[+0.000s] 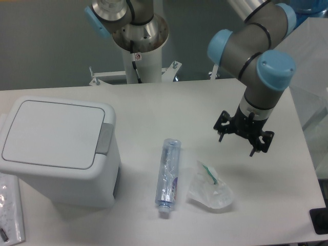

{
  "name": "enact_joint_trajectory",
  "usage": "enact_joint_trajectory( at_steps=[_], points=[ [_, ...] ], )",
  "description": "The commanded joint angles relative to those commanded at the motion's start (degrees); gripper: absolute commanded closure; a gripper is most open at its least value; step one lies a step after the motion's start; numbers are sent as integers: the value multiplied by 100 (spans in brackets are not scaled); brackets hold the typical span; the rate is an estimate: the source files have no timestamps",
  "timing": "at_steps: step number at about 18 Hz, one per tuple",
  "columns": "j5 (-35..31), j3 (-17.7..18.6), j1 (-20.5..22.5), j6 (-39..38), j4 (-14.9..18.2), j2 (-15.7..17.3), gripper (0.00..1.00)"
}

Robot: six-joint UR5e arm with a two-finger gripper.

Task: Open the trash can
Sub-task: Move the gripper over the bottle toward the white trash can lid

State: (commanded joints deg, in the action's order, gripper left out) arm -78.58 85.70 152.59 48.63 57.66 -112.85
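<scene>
The trash can (61,154) is a boxy white bin at the table's left. Its flat white lid (51,133) lies shut, with the grey push-button latch (105,138) on its right edge. My gripper (243,137) hangs over the right part of the table, pointing down, well to the right of the bin and apart from it. Its black fingers (221,126) look spread and hold nothing.
A clear plastic bottle (168,171) lies in the middle of the table. A crumpled clear plastic wrapper with a green piece (210,187) lies right of it. A plastic packet (10,207) lies at the bin's lower left. A black object (320,220) sits at the right edge.
</scene>
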Motion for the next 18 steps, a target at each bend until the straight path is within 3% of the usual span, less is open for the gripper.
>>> enact_joint_trajectory(
  at_steps=[3, 6, 9, 15, 18],
  points=[
    [358, -71, -255, -196, -1, 9, 0],
    [1420, -36, -291, -223, 34, 52, 0],
    [2266, -9, -388, -511, 34, 324, 0],
    [2452, 8, -730, -1180, 34, 711, 0],
    [2461, 26, -844, -1216, 26, 747, 0]
  ],
)
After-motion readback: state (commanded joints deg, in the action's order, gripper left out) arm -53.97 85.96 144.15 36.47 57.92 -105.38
